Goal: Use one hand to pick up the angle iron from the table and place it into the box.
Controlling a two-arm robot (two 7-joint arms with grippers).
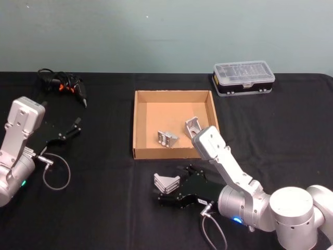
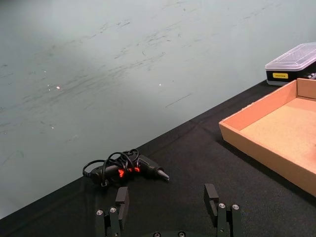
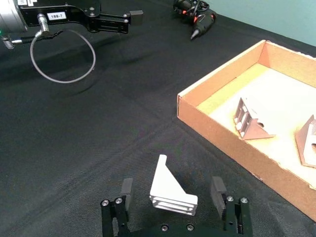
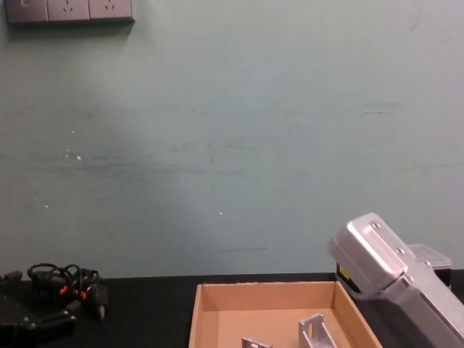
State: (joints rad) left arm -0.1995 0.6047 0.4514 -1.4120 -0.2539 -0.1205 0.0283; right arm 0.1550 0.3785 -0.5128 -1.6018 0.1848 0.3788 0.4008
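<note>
A silver angle iron point(image 1: 166, 183) lies on the black table point(image 1: 99, 213) just in front of the tan cardboard box point(image 1: 171, 110). My right gripper point(image 1: 164, 189) is open around it. In the right wrist view the angle iron point(image 3: 171, 190) sits between the two fingers point(image 3: 127, 189), with a gap on each side. Two more angle irons point(image 3: 251, 122) lie inside the box point(image 3: 222, 144), one point(image 1: 166, 138) near its front wall and one point(image 1: 191, 126) to the right. At the table's left my left gripper point(image 1: 74, 128) is parked and open, holding nothing.
A black corded power tool point(image 1: 67, 86) lies at the back left. A small black case with a clear lid point(image 1: 243, 78) stands at the back right. A loose cable loop point(image 1: 56, 174) hangs by the left arm. A teal wall closes off the back.
</note>
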